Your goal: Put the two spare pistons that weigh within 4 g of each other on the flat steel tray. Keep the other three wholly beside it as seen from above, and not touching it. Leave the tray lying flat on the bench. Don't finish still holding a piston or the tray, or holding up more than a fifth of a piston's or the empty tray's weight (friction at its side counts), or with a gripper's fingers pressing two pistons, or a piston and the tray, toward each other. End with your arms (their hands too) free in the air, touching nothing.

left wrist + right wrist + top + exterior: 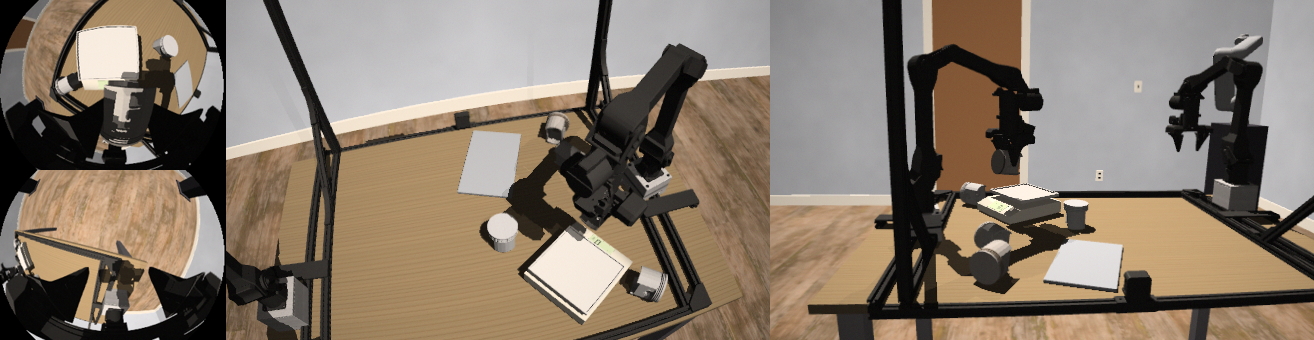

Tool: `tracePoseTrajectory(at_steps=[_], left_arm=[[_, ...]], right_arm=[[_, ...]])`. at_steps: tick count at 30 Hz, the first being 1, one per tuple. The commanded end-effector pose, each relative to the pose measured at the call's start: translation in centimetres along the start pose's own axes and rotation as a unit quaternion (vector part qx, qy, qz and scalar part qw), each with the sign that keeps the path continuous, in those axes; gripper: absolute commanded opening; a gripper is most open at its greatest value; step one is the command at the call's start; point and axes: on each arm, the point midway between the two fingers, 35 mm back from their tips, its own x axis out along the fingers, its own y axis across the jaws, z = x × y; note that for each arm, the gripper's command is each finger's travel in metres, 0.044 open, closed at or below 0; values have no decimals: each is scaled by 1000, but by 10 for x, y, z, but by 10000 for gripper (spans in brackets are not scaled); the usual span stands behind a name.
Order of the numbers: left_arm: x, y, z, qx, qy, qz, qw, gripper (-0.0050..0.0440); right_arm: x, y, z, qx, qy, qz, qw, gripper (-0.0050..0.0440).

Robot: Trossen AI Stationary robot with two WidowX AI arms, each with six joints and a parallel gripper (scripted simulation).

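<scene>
My left gripper is shut on a dark-shaded piston, held in the air above the display side of the scale. A piston stands upright beside the scale. Another piston lies on its side at the scale's far side from it. A piston lies near the tray, and a shaded piston lies close by it. The flat steel tray lies flat and bare. My right gripper is open and empty.
The white-topped scale has nothing on its plate; its green display is too small to read surely. A black frame edges the table. A small black block is beyond the tray.
</scene>
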Motion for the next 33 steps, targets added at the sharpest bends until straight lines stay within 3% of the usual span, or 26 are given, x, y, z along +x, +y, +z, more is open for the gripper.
tracePoseTrajectory(at_steps=[1, 23, 33], left_arm=[[-2, -16, -10, 47, -2, -3, 999, 158], [-3, -97, -50, 284, 2, -4, 959, 158], [-4, -135, -69, 272, 1, -2, 962, 158]], right_arm=[[0, 0, 0, -1, 0, 1, 1000, 440], [0, 0, 0, -1, 0, 1, 1000, 440], [0, 0, 0, -1, 0, 1, 1000, 440]])
